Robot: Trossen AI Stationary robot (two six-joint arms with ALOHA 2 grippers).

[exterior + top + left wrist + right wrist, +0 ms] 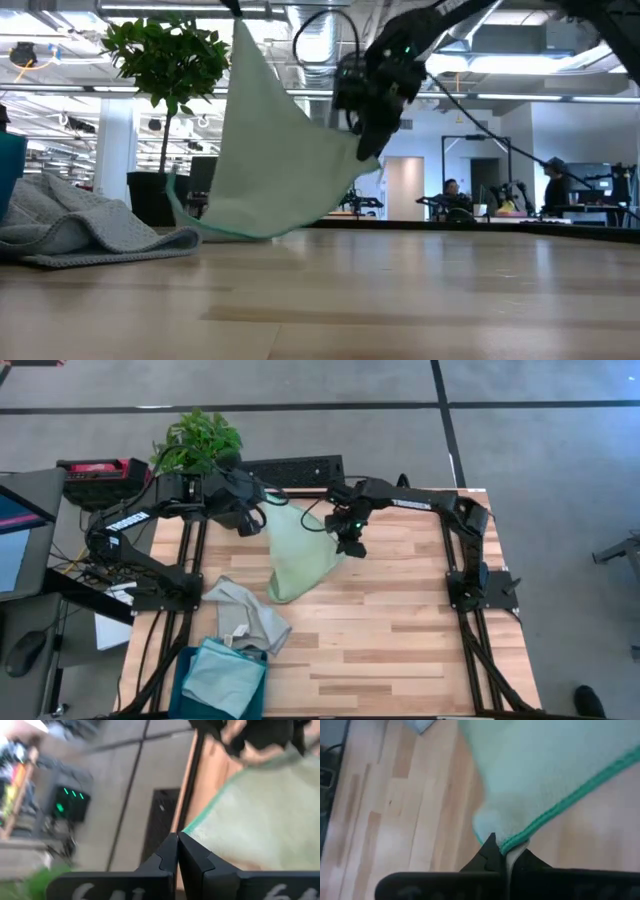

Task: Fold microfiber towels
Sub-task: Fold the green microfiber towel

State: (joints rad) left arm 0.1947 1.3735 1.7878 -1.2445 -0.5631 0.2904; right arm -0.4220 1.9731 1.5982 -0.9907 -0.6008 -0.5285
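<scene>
The light green towel point(298, 555) hangs between my two grippers over the table's far middle, and its lower end point(283, 592) rests on the wood. It also shows in the low view point(275, 165). My left gripper point(262, 520) is shut on its far left corner. My right gripper point(350, 543) is shut on its right corner. A pale grey towel point(245, 615) lies crumpled at the near left. A light blue towel point(225, 678) lies on the dark teal bin point(186, 678). My left gripper pinches the green towel's stitched corner point(187, 831) between its two shut fingers. The towel spreads away from the fingers, lifted there. My right gripper pinches the towel's green-stitched edge at a corner point(506, 845) between its two shut fingers, from above. The towel hangs below, its lower end on the table.
A potted plant point(197, 442) and a black box point(295, 468) stand at the far edge. A white paper sheet point(112, 628) lies off the table's left side. Bare wood point(400, 630) lies to the right and near side.
</scene>
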